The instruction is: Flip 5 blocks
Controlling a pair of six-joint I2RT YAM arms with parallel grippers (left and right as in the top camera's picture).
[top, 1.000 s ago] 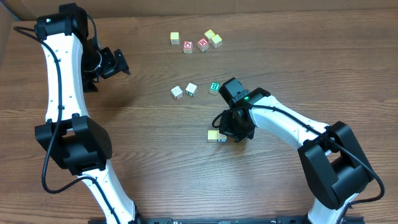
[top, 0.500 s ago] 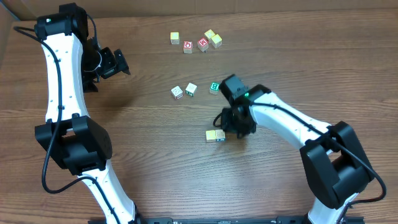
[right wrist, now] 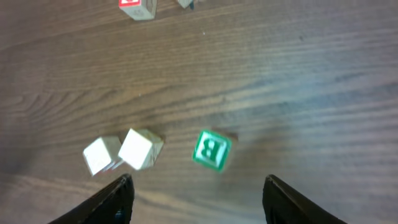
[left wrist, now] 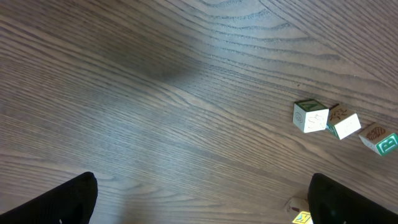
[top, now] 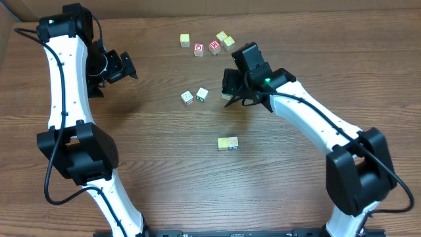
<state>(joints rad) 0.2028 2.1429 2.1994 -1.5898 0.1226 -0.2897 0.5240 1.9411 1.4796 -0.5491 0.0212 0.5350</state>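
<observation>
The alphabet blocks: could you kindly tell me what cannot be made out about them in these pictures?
Green B block: overhead, mostly hidden beneath the right pincer.
Two white blocks: faces too small overhead, blurred in right wrist.
Red block: cut off by right wrist view's top edge.
Yellow block: cut off by left wrist view's bottom edge.

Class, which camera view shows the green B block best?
The right wrist view: the B block sits centred, its letter face plain. The left wrist view catches it small at the right edge; overhead, the right gripper mostly hides it.
</observation>
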